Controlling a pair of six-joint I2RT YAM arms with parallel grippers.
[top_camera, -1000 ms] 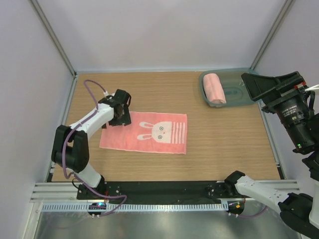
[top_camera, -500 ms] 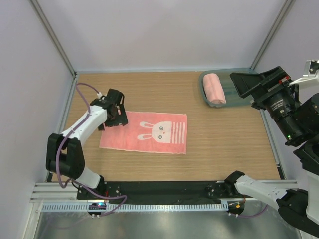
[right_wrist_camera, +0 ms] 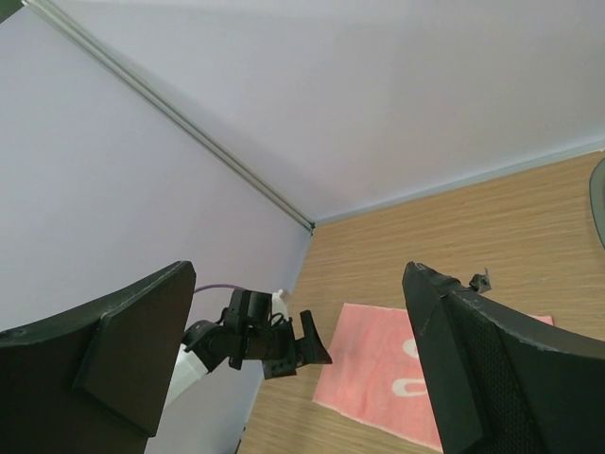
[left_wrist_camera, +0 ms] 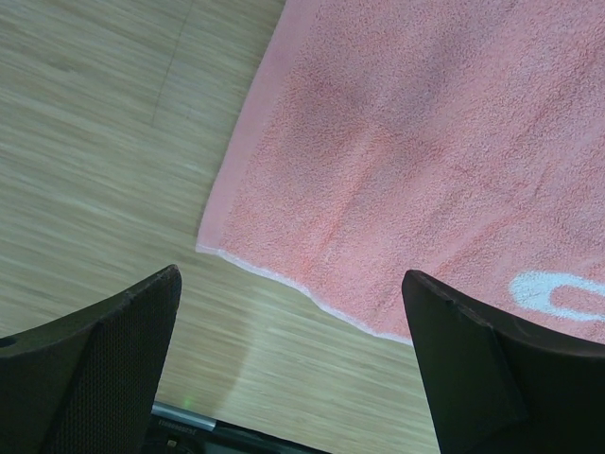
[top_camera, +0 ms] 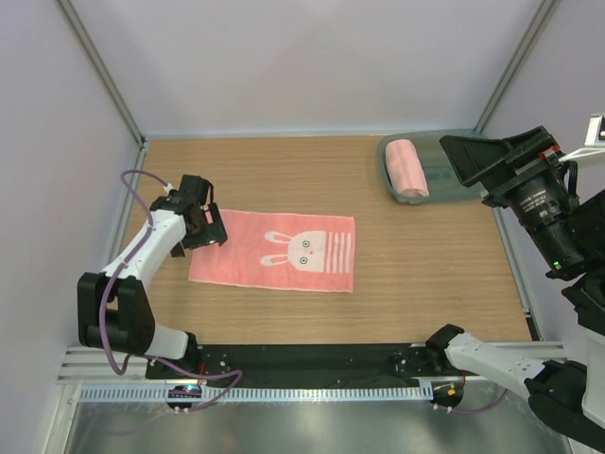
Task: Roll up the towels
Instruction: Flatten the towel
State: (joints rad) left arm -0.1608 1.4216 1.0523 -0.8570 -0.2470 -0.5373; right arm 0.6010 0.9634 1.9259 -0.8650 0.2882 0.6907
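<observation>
— Two towels are out; where does each one lie?
— The bunny towel (top_camera: pixel 274 251) lies spread flat on the wooden table (top_camera: pixel 425 274). It is salmon pink, with a white rabbit and reddish stripes on its right half. Everything else is best placed from it.

— What stands at its left?
— The left gripper (top_camera: pixel 200 222) hovers at the bunny towel's far left corner. In the left wrist view its fingers (left_wrist_camera: pixel 95 369) are spread wide and pinch nothing. One is over bare wood just left of the cloth, the other toward the cloth's edge, and a corner of the towel lies between them. The tips touch nothing.

— And farther right?
— The rolled towel (top_camera: pixel 407 168), plain pink and wound into a short cylinder, lies well to the right of the bunny towel and beyond it. It sits in the left end of a grey-green tray (top_camera: pixel 442 189).

— Where is the other arm?
— The right gripper (top_camera: pixel 477 159) is lifted high above the table, farther right of the bunny towel than the tray. Its jaws are wide apart and empty. Its wrist camera looks back across at the bunny towel and the left gripper beside it.
</observation>
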